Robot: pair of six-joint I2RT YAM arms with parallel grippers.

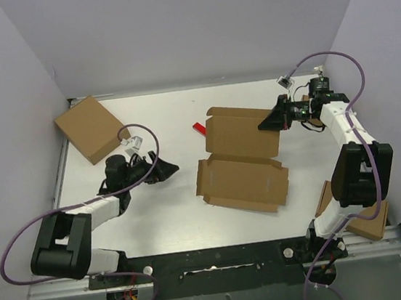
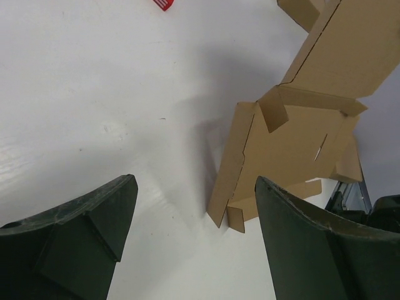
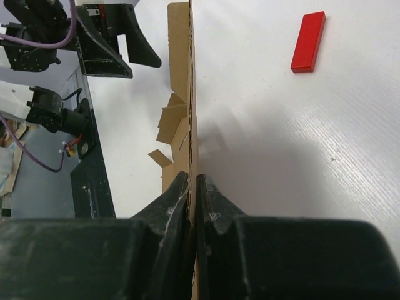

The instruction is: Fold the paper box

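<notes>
Matt brown cardboard paper box (image 1: 242,181), smooth white tabletop (image 1: 164,213).
Glossy red block (image 3: 308,42); dull black, scuffed plastic on right pincer (image 3: 192,187).

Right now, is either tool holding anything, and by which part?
The right tool is shut on the paper box, pinching the right edge of its far panel. The left tool is open and holds nothing.

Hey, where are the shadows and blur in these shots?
Top external: even light, faint shadow along the paper box. Left wrist: soft grey shadow on the table left of it, left gripper dark. Right wrist: broad shadow right of the pinched panel; right gripper soft-edged, red block sharp.
</notes>
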